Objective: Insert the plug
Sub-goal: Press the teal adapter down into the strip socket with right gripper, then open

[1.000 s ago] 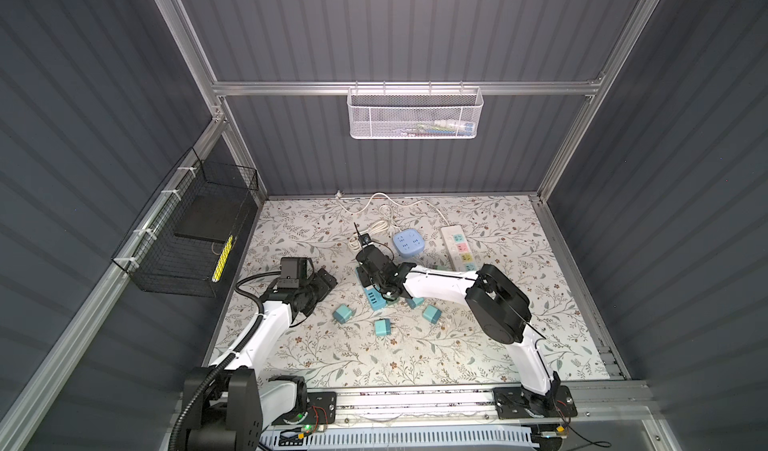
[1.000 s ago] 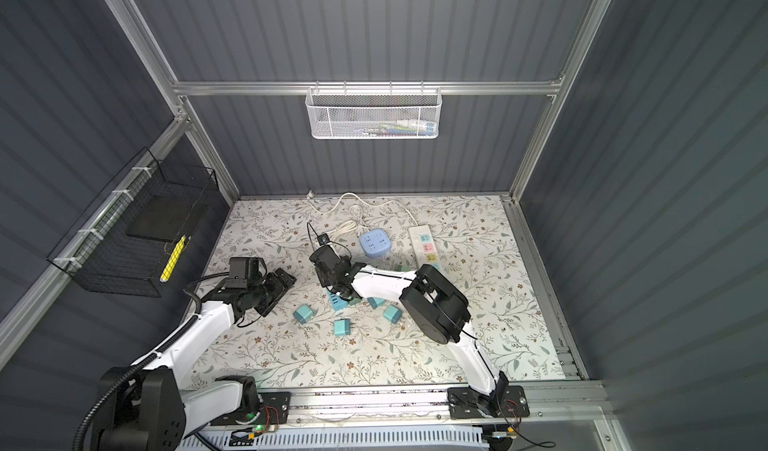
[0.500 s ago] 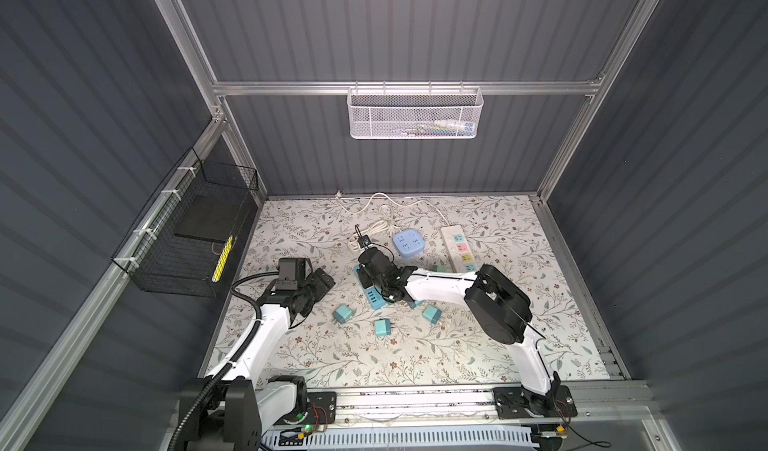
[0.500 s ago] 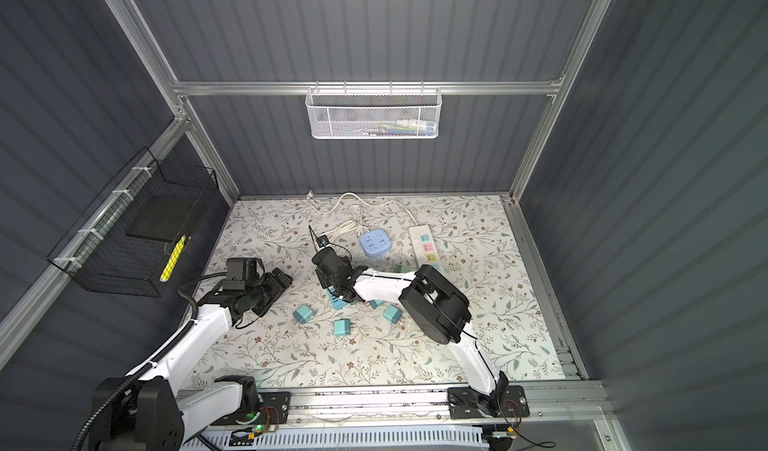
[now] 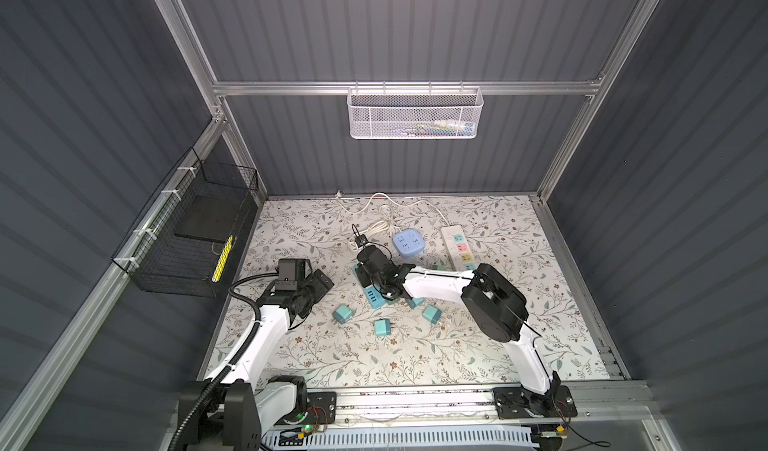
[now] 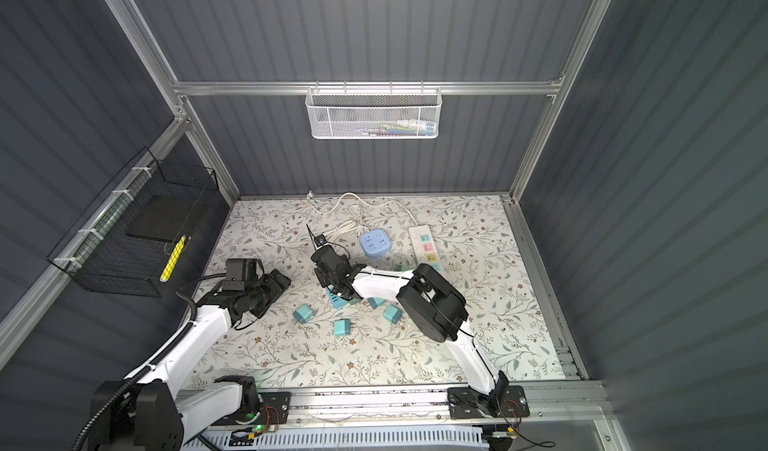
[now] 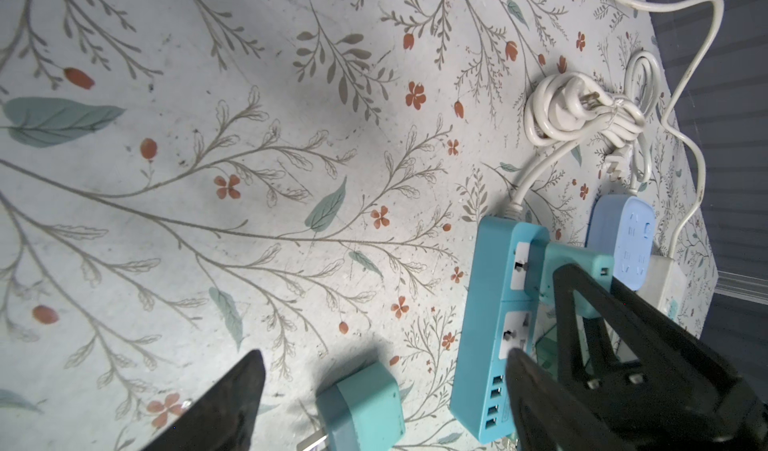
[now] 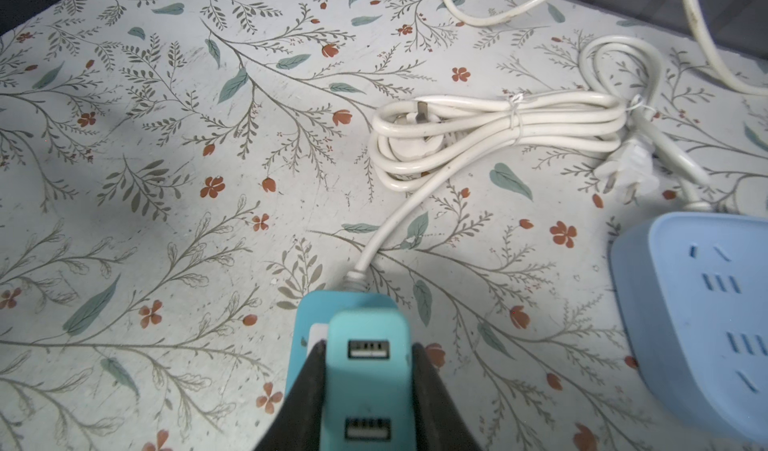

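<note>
My right gripper (image 8: pixel 368 347) is shut on a teal plug (image 8: pixel 368 370) that has two USB ports on its back. It holds the plug against the socket face of the teal power strip (image 8: pixel 316 303), near the strip's cord end. The prongs are hidden. In the left wrist view the plug (image 7: pixel 577 270) sits on the strip (image 7: pixel 486 303) beside a white socket. My left gripper (image 7: pixel 385 353) is open, just above a loose teal plug (image 7: pixel 361 403) lying on the table. Both top views show the right gripper (image 5: pixel 365 274) (image 6: pixel 328 278) over the strip and the left gripper (image 5: pixel 320 280) (image 6: pixel 278 280) to its left.
Loose teal plugs (image 5: pixel 343 314) (image 5: pixel 382 327) (image 5: pixel 432 314) lie near the strip. A light blue socket block (image 5: pixel 408 243) and a white power strip (image 5: pixel 459 247) lie behind it. A bundled white cord (image 8: pixel 498 128) lies beyond the teal strip. A black wire basket (image 5: pixel 195 237) hangs on the left wall.
The left arm has shifted slightly while its gripper stayed open. The right gripper keeps its hold on the plug at the strip and has hardly moved.
</note>
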You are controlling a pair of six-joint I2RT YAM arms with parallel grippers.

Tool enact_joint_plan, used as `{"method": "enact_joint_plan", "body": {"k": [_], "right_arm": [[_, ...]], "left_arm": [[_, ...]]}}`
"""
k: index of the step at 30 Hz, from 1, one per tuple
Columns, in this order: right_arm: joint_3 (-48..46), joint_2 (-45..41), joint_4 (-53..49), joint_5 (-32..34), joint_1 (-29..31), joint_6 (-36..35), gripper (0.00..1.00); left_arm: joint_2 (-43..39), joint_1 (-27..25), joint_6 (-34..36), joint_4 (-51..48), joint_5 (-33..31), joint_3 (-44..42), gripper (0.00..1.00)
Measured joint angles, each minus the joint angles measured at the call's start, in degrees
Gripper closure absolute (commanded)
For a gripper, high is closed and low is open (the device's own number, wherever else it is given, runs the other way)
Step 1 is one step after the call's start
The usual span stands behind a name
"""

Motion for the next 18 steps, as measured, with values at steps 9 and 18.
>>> {"method": "enact_joint_plan", "body": {"k": [9, 18], "right_arm": [[0.5, -1.2, -3.1, -2.3, -0.3, 0.4, 0.62], [2.1, -2.8, -13.9, -7.3, -0.2, -0.4, 0.46]], "left_arm": [[-0.5, 0.0, 0.0, -0.5, -0.2, 0.2, 0.09], [-1.5, 0.0, -0.1, -0.7, -0.2, 1.9, 0.08]]}}
